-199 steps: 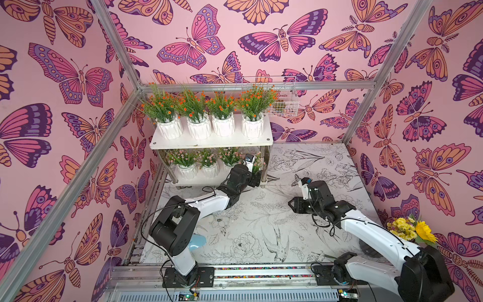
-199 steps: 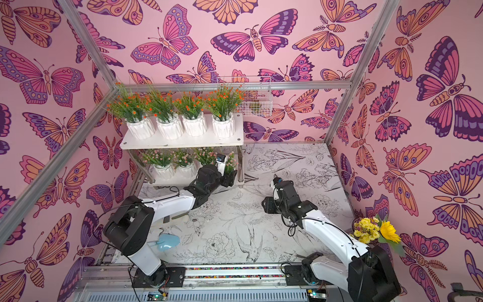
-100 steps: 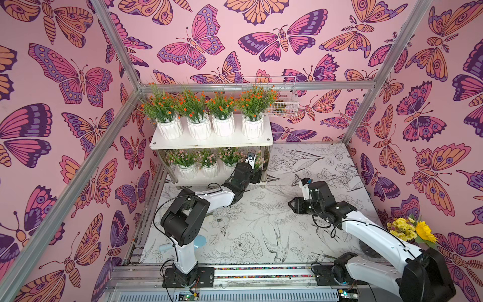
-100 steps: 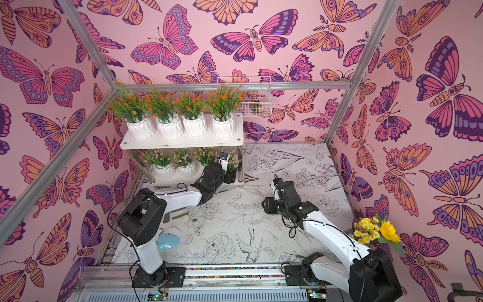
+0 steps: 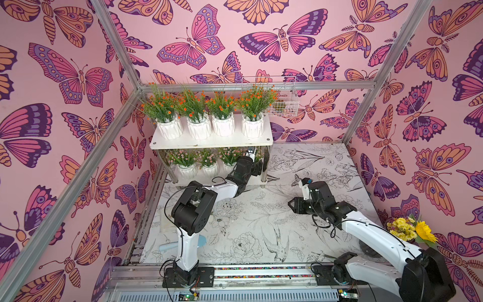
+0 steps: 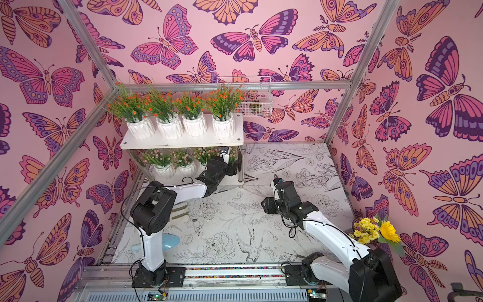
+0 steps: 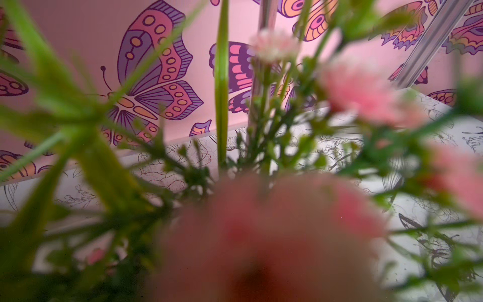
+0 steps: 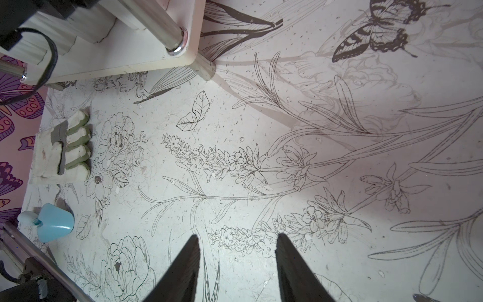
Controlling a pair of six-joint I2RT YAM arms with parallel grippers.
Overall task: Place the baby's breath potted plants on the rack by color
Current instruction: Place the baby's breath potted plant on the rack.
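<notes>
Four orange baby's breath potted plants (image 5: 198, 109) stand in a row on the top tier of the white rack (image 5: 209, 143). On the lower tier, three pink plants (image 5: 206, 159) stand side by side. My left gripper (image 5: 254, 167) reaches under the top tier at its right end, with a fourth pink plant (image 5: 258, 156) at its tip. That plant's sprigs and pink blossoms (image 7: 360, 89) fill the left wrist view and hide the jaws. My right gripper (image 8: 237, 236) hangs open over the bare table to the right of the rack, empty.
A white wire basket (image 5: 283, 104) hangs on the back wall beside the rack. A yellow sunflower bunch (image 5: 413, 230) stands at the right edge. A blue object (image 8: 52, 222) and a folded glove (image 8: 62, 151) lie near the left arm's base. A shiny rack leg (image 8: 156, 23) is near the right gripper.
The left arm's elbow has swung in and its gripper has pushed a little further under the top tier with the pink plant. The right arm has stayed still.
</notes>
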